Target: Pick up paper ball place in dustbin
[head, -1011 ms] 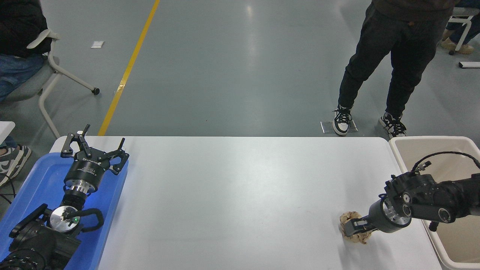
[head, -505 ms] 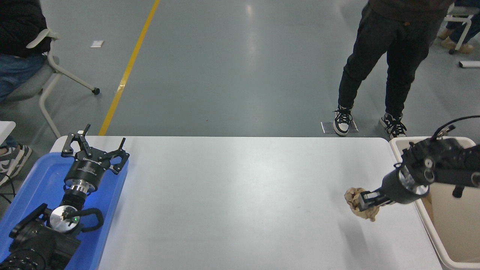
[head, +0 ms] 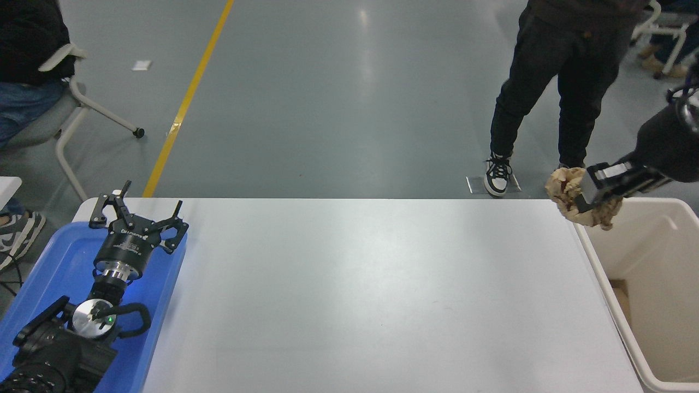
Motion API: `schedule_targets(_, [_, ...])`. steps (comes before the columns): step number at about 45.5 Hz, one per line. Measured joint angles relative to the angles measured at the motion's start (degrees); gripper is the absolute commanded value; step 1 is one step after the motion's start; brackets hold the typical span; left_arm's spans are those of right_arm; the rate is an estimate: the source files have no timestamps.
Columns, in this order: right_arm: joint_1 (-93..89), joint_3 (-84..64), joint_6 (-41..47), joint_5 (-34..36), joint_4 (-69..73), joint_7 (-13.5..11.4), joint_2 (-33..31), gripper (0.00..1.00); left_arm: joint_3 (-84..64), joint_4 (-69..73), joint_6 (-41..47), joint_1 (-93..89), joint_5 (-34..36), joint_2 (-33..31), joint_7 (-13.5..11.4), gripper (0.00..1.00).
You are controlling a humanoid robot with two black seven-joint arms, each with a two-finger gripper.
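Note:
My right gripper (head: 585,196) is shut on the paper ball (head: 568,192), a crumpled tan-brown wad. It holds the ball high in the air, over the far left corner of the dustbin (head: 600,275), a cream-white rectangular bin standing off the table's right end. My left gripper (head: 136,214) is open and parked over the blue tray at the lower left.
A shallow blue tray (head: 46,273) lies at the table's left end. A person's legs (head: 546,93) stand on the floor beyond the far right corner of the white table (head: 355,289). A seated person and a chair (head: 65,103) are at the far left.
My right gripper has lifted the paper ball off the table and carried it up and to the right, from the table's near right part to above the dustbin's far corner. The left arm has not moved.

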Motion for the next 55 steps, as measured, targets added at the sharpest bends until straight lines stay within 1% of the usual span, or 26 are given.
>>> schedule_targets(7, [1.5, -2.5, 0.6, -0.4, -1.4, 0.1, 0.2, 0.00, 0.0, 0.0, 0.0, 0.0, 0.0, 0.0, 0.0, 0.99])
schedule_targets(12, [-0.2, -4.7, 0.8, -1.9, -5.2, 0.2, -0.2, 0.00, 0.0, 0.0, 0.0, 0.0, 0.0, 0.0, 0.0, 0.99])
schedule_targets(16, [-4.0, -5.8, -0.3, -4.2, -10.0, 0.2, -1.9, 0.00, 0.0, 0.0, 0.0, 0.0, -0.1, 0.0, 0.0, 0.99])
schedule_targets(22, [-13.2, -6.5, -5.8, -7.1, -19.2, 0.4, -4.6, 0.00, -0.1, 0.0, 0.0, 0.0, -0.1, 0.0, 0.0, 0.99])
schedule_targets(27, [-23.9, -6.4, -13.0, -8.1, -28.2, 0.4, -6.5, 0.00, -0.1, 0.0, 0.0, 0.0, -0.1, 0.0, 0.0, 0.99])
schedule_targets(33, [-38.8, -3.3, -20.8, -6.4, -38.6, 0.2, -8.0, 0.00, -0.1, 0.0, 0.0, 0.0, -0.1, 0.0, 0.0, 0.99])
schedule_targets(38, [-51.7, 1.8, -25.3, -3.9, -46.9, -0.1, -8.2, 0.00, -0.1, 0.0, 0.0, 0.0, 0.0, 0.0, 0.0, 0.99])
schedule_targets(42, [-62.5, 7.5, -28.4, -2.3, -54.2, -0.2, -7.0, 0.00, -0.1, 0.0, 0.0, 0.0, 0.0, 0.0, 0.0, 0.99])
schedule_targets(47, [-75.2, 15.2, -31.3, -1.0, -62.8, -0.6, -4.0, 0.00, -0.1, 0.0, 0.0, 0.0, 0.0, 0.0, 0.0, 0.99])
schedule_targets(55, [-89.3, 24.7, -35.3, 0.1, -71.4, -2.8, 1.8, 0.00, -0.1, 0.0, 0.0, -0.1, 0.0, 0.0, 0.0, 0.99])
